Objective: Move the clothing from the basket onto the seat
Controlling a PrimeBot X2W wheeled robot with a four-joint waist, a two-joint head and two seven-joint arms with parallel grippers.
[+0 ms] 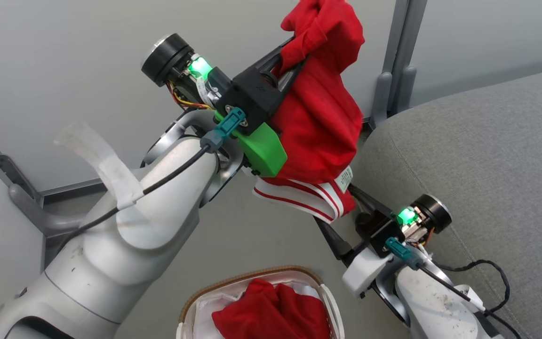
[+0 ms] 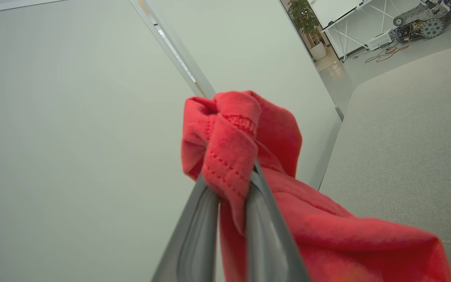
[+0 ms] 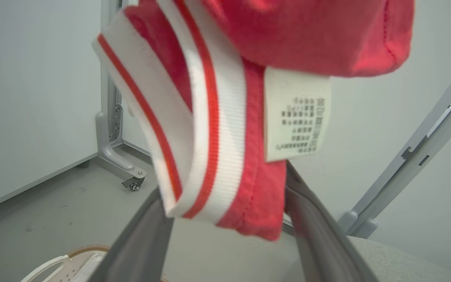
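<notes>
My left gripper [image 1: 294, 56] is raised high and shut on a bunched fold of the clothing, a red garment [image 1: 320, 117] with white striped trim [image 1: 306, 200] that hangs below it. In the left wrist view both fingers [image 2: 264, 219] pinch the red fabric [image 2: 233, 149]. My right gripper [image 1: 334, 202] stands open just under the hanging hem; the striped trim [image 3: 206, 137] and a white care label [image 3: 298, 117] dangle between its fingers [image 3: 315, 235] without being gripped. A second red garment [image 1: 271, 310] lies in the basket [image 1: 252, 275] on the floor below. The grey seat [image 1: 487, 141] is to the right.
Pale grey partition panels on metal posts [image 1: 400, 61] with feet stand behind the seat and to the left; one foot has a castor [image 3: 133, 184]. A black cable [image 1: 492, 278] loops off my right arm over the seat's edge. Grey floor [image 1: 252, 235] lies between basket and partition.
</notes>
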